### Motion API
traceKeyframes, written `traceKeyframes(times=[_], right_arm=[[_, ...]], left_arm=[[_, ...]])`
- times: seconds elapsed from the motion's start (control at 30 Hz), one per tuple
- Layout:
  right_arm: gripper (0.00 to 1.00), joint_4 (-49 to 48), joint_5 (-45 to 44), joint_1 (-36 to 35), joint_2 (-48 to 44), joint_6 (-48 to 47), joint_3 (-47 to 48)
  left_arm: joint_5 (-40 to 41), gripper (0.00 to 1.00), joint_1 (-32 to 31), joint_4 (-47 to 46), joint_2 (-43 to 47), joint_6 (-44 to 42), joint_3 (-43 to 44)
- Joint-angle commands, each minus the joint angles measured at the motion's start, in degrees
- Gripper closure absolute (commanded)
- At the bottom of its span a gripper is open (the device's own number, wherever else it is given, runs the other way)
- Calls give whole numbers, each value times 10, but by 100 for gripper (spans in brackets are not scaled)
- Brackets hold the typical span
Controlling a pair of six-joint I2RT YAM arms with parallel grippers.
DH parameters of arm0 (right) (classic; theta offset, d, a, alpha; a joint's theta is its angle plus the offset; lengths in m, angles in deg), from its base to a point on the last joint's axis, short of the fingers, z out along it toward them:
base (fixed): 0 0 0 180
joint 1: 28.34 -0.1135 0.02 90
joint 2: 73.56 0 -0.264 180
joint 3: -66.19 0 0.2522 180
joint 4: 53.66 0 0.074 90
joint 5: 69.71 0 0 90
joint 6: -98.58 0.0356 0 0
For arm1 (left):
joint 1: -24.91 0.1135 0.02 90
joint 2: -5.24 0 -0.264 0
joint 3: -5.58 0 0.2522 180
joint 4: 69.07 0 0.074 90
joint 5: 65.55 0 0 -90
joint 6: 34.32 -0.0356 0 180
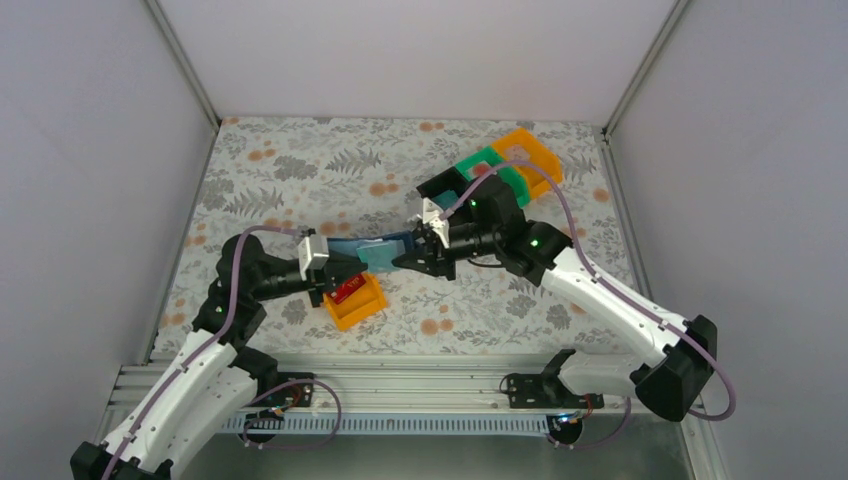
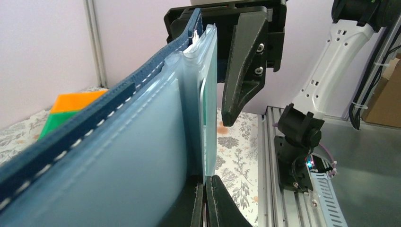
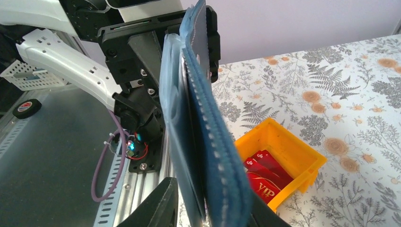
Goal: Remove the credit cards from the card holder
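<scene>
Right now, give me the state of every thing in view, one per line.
card holder, open, held off the table between both tools
left tool, shut on one end of the card holder
right tool, jaws parted around the other end
pale card, inside a clear sleeve
near orange bin, on the table, holding red cards
</scene>
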Motion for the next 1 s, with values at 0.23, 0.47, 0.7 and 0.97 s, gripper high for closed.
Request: traceKeyframes(times=[0.23,0.47,0.7,0.97], right_arm=[[96,24,-9,14,-16,-17,3],[96,26,24,18,-13,-17,12],[96,38,43,17,4,-31,30],[95,33,51,18,10,-32,27]], left_arm=[[-17,98,4,25,4,-41,21],[-29,98,5,17,4,-56,12],[-23,97,5,-51,-2,2,2],[-29,80,5,-68,-5,13,2]])
